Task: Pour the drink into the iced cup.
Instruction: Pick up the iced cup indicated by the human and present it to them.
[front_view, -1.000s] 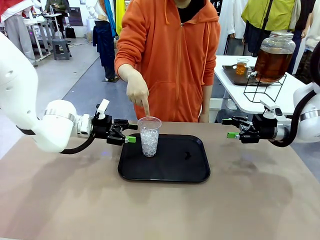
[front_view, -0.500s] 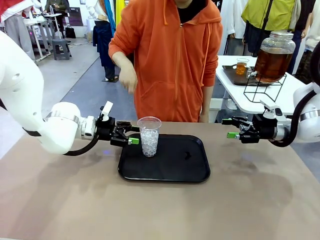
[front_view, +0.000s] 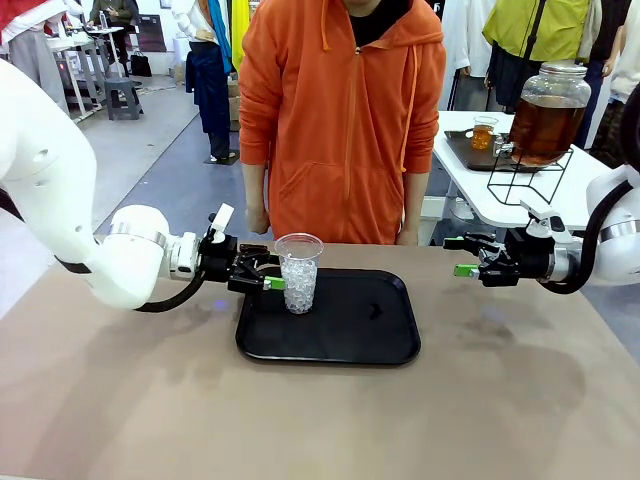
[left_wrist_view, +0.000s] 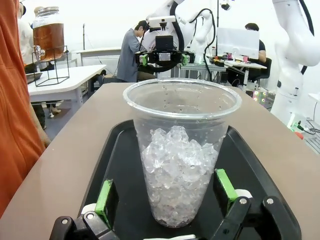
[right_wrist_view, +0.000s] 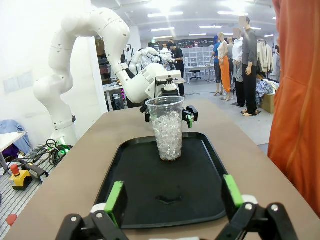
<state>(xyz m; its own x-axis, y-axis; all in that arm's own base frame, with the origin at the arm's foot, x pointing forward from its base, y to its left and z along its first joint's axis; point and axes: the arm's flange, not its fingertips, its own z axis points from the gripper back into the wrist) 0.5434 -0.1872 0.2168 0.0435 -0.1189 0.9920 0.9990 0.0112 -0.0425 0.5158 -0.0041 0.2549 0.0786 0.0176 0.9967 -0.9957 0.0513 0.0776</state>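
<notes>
The left gripper (front_view: 270, 272) has its fingers spread wide, level with the lower half of the clear plastic cup (front_view: 299, 272). In the left wrist view its green pads (left_wrist_view: 103, 197) stand on either side of the cup (left_wrist_view: 181, 150) with a sliver of gap at each side, so nothing is clamped (from the front, one pad looks to sit right at the cup's edge, and whether it touches I cannot tell). The cup is upright, well over half full of ice, and stands at the far left part of the black tray (front_view: 360, 325), which lies in the middle of the brown table (front_view: 150, 400). The right gripper (front_view: 460, 256) hangs above the table off the tray's right side, well apart from the cup. Its fingers are also spread and hold nothing, and in the right wrist view they frame the tray (right_wrist_view: 145, 185) and the cup (right_wrist_view: 168, 130) beyond it. A person in an orange hoodie (front_view: 345, 110) stands at the far edge of the table, one hand (front_view: 257, 218) hanging down near it. The drink, amber-brown, fills a big lidded glass jar (front_view: 546, 110) on a black wire stand (front_view: 525, 175) on a white side table (front_view: 480, 190) behind and to the right. A small cup of the same colour (front_view: 484, 132) sits beside the jar.
</notes>
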